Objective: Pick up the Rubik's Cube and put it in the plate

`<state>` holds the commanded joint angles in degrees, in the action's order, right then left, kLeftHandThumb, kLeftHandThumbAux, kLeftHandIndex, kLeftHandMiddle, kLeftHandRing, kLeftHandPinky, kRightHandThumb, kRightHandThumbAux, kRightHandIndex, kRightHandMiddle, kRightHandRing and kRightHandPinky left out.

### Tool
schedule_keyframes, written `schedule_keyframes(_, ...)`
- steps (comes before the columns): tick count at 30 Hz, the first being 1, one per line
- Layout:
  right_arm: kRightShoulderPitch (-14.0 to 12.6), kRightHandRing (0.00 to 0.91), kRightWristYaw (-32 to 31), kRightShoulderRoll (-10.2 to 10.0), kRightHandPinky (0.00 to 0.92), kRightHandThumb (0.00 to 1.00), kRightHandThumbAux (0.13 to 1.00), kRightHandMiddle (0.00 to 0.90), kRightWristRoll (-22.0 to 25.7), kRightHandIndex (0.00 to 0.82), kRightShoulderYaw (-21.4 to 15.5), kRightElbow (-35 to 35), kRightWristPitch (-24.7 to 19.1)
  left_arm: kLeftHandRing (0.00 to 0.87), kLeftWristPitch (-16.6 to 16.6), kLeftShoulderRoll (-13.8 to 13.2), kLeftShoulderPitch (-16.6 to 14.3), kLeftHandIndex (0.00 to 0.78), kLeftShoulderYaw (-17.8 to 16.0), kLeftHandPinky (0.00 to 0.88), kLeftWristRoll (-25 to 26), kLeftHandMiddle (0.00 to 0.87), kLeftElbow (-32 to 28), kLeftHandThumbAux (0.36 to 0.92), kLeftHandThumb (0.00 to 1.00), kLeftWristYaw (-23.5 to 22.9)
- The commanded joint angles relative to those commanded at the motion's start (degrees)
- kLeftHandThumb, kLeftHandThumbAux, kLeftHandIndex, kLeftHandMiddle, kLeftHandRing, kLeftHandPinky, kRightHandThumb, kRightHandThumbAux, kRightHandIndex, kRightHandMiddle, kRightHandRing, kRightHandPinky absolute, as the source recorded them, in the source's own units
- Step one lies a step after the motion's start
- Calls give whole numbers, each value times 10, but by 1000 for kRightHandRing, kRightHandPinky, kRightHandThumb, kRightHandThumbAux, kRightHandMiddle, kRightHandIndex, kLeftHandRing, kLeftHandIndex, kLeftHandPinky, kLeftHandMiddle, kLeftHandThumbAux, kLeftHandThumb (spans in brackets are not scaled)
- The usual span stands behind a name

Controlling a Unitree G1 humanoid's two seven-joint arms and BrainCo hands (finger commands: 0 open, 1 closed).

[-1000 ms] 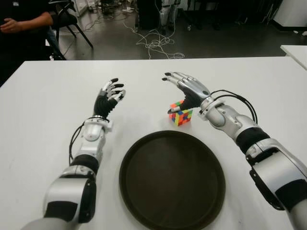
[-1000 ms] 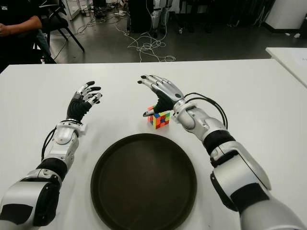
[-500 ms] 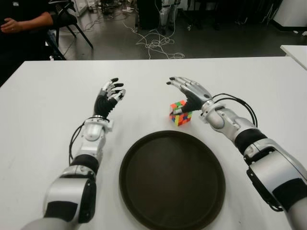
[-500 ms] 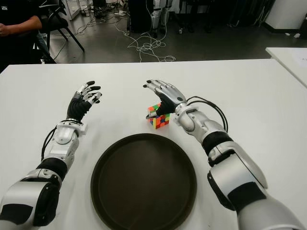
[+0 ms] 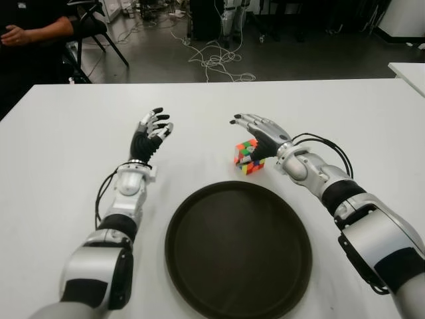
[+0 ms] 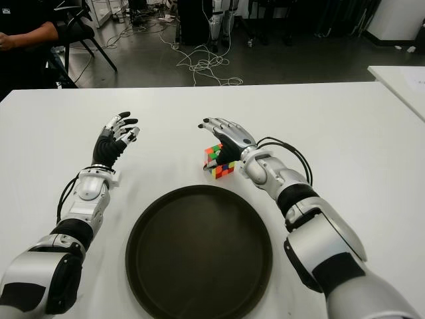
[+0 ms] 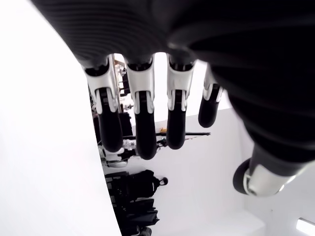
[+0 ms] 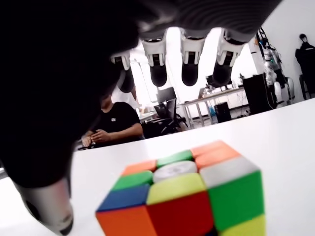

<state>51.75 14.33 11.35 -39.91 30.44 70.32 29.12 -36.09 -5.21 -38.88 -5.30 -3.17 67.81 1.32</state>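
Observation:
The Rubik's Cube [image 5: 248,156] stands on the white table [image 5: 60,146] just beyond the far rim of the dark round plate [image 5: 238,248]. My right hand [image 5: 255,130] hovers over the cube with its fingers spread, palm down, not closed around it. In the right wrist view the cube [image 8: 184,196] sits under the outstretched fingers [image 8: 190,61], apart from them. To the left of the cube and plate, my left hand [image 5: 153,127] is raised above the table with its fingers spread, holding nothing.
A person sits in a black chair [image 5: 93,26] at the far left, beyond the table. Cables [image 5: 216,60] lie on the floor behind. Another white table's corner [image 5: 408,70] shows at the right.
My right hand has lowered and come closer over the cube, its palm now just above it. The left hand has barely moved.

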Motion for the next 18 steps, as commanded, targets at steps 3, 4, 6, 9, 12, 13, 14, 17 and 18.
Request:
schedule_keyframes(3,-1,71,0,-1,67,0,735,46,-1,46,2,1,-1,269,-2,1,1,174,-1,298,2,252,-1,607,121,-2)
schedule_keyframes(4,-1,72,1,-1,69,0,735,46,-2,46,2,2,-1,269,-2,1,1,174,-2,299,3,252,-1,607,121,-2)
schedule_keyframes(6,-2,71,3,-1,66,0,736,43,-2,44,4,2,-1,272,-3,2,1,176,-2,304,4,254,-2,608,123,-3)
schedule_keyframes(9,-2,66,4,-1,63,0,736,38,-3,40,6,5,-4,274,-3,2,1,177,-2,312,4,253,-2,609,122,-4)
schedule_keyframes(12,-1,65,6,-1,65,0,729,36,-5,38,10,9,-9,269,-1,2,1,176,-2,311,5,246,-1,603,120,-5)
schedule_keyframes(13,-1,68,7,-1,69,0,729,39,-6,41,11,10,-10,270,-1,2,1,177,-2,311,5,247,-1,600,120,-5)
schedule_keyframes(14,-1,70,7,0,70,0,729,41,-7,41,12,10,-11,271,-1,2,1,177,-2,312,5,247,-1,599,120,-5)
schedule_keyframes(17,0,72,9,0,70,0,735,45,-8,44,15,11,-13,271,0,3,1,177,-2,308,5,247,-1,592,120,-5)
schedule_keyframes(18,0,71,9,1,70,0,737,45,-9,45,16,11,-14,270,0,3,1,175,-2,304,5,245,-1,592,121,-5)
